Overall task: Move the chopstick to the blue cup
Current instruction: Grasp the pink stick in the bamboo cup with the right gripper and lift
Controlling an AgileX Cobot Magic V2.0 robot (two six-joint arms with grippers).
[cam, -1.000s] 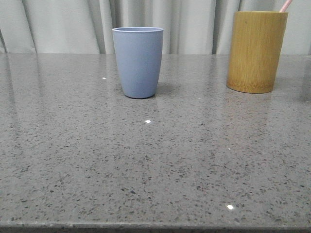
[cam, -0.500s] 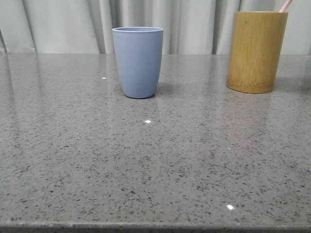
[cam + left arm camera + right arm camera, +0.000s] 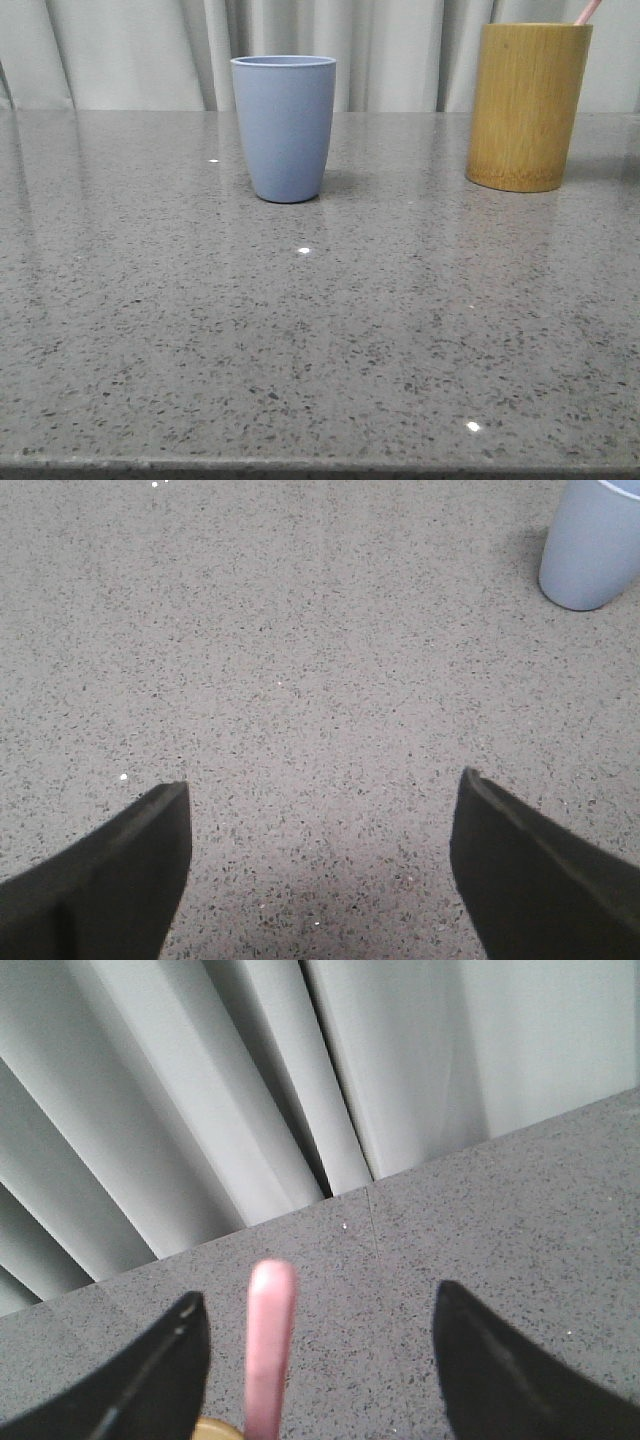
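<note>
Pre-grasp step. Chopstick (image 3: 268,1345) standing in bamboo holder (image 3: 528,105), well right of blue cup (image 3: 285,127) on worktop (image 3: 320,330). Right hand (image 3: 318,1355) spread wide, straddling pink tip, not touching. Left hand (image 3: 322,855) spread, idle over bare worktop. Next, probably: centre on stick, descend, pinch, lift straight out.
</note>
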